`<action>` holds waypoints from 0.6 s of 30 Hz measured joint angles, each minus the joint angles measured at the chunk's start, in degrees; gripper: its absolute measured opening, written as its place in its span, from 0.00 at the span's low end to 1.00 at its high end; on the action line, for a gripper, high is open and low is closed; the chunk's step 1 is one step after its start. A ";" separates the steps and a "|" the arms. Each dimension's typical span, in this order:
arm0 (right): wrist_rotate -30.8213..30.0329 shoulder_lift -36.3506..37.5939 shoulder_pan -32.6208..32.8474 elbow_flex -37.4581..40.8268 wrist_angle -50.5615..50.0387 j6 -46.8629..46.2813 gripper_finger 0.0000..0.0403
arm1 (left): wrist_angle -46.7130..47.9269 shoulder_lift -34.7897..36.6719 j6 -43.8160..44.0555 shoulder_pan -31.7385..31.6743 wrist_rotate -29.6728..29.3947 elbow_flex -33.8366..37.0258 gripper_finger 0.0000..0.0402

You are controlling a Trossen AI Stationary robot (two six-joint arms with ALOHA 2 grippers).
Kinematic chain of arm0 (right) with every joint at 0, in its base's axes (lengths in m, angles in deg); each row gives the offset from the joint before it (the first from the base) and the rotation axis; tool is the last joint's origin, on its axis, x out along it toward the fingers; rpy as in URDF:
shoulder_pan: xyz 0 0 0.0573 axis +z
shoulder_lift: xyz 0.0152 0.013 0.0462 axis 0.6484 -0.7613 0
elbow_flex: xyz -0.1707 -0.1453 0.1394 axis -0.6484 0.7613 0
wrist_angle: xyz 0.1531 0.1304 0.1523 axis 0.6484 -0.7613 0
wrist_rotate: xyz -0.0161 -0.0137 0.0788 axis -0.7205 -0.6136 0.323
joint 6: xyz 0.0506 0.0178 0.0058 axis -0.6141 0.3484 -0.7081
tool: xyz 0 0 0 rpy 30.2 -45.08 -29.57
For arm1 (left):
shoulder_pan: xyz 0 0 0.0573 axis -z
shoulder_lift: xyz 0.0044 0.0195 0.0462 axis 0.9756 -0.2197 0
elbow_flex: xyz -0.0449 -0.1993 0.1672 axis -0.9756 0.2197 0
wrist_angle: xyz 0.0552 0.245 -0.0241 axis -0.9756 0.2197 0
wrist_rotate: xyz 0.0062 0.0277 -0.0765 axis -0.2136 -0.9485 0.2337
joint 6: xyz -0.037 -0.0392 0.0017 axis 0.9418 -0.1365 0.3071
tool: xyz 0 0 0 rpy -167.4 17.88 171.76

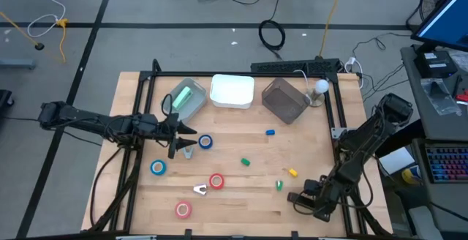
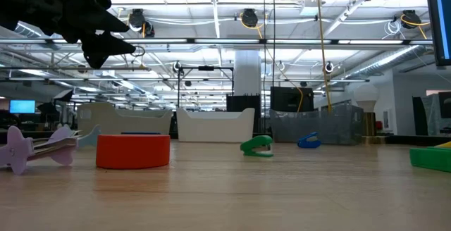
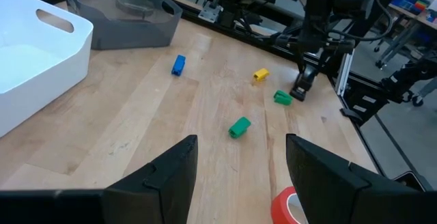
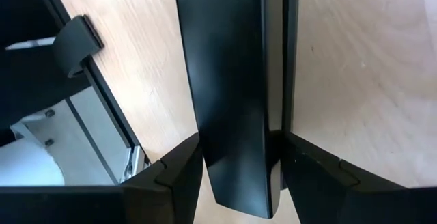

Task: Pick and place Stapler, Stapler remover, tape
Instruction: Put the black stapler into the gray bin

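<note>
My right gripper (image 1: 318, 198) is at the table's near right corner, shut on a long black stapler (image 4: 232, 80). My left gripper (image 1: 183, 134) hangs open above the table's left half, beside a blue tape roll (image 1: 205, 142). Another blue roll (image 1: 158, 167), a red roll (image 1: 216, 181) and a pink roll (image 1: 183, 209) lie flat on the wood. A pale staple remover (image 1: 199, 189) lies by the red roll. Small green (image 1: 246, 162), blue (image 1: 270, 132) and yellow (image 1: 292, 172) pieces are scattered in the middle. My right gripper pinches the black stapler's two long sides (image 4: 212, 142) between its two fingers, close to one end. The fingers slant steeply down from the table's right side, and the stapler runs on away from them over the wood. Whether its far end rests on the table I cannot tell.
Three bins stand along the far edge: a clear one with a green thing inside (image 1: 186, 99), a white one (image 1: 232, 91) and a grey one (image 1: 284, 99). A black frame rail (image 1: 338, 112) borders the table on the right, close to my right arm.
</note>
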 joint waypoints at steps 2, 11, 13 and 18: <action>-0.71 -0.02 0.02 0.02 -1.09 -0.48 0.44 | 0.00 -0.02 0.00 0.00 0.00 0.00 0.56; -2.90 -0.02 -0.18 0.11 -9.36 -4.75 0.43 | -0.09 -0.02 -0.48 0.00 -0.04 0.00 0.56; -3.28 -0.02 -0.18 0.10 -9.28 -4.93 0.43 | -0.13 -0.02 -0.53 0.00 -0.07 0.00 0.56; -3.04 -0.02 -0.15 0.11 -9.29 -5.02 0.43 | -0.16 -0.02 -0.66 0.00 -0.04 0.00 0.56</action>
